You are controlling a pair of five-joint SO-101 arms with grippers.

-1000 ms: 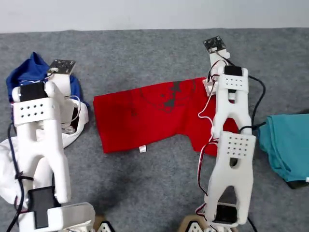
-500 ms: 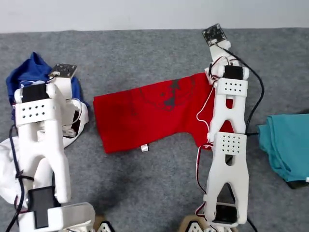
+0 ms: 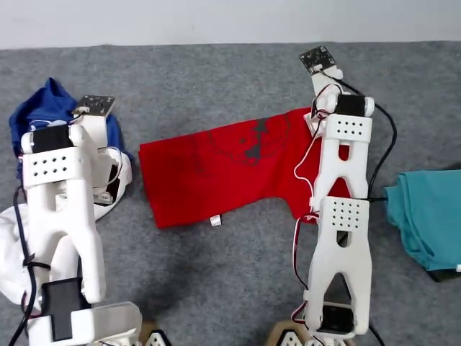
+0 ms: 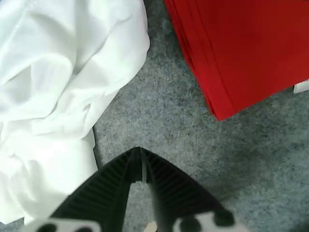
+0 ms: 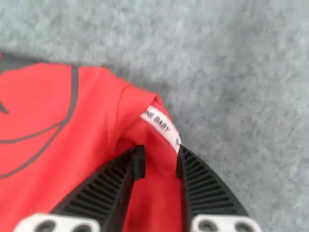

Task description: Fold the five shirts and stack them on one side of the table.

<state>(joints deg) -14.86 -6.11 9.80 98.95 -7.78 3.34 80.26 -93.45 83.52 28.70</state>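
High view showed a red shirt (image 3: 216, 173) lying folded over in layers across the middle of the grey worktop (image 3: 216, 288), its dark print facing up and a small white tag (image 3: 215, 220) at its near edge. A blue shirt (image 3: 39, 108) lay bunched at the far left, with a white shirt (image 3: 7, 267) crumpled nearer the arm bases, both partly under the left arm. A teal shirt (image 3: 425, 213) lay folded at the right edge, apart from the red one. The right arm stretched over the red shirt's right end. In the right wrist view, the right hand (image 5: 159, 162) was part open around a raised fold at the red shirt's edge, just beside a white label (image 5: 161, 126), with red cloth between its fingers. In the left wrist view, the left hand (image 4: 141, 157) was closed with nothing in it, its tips together above bare worktop between the white shirt and the red shirt's corner.
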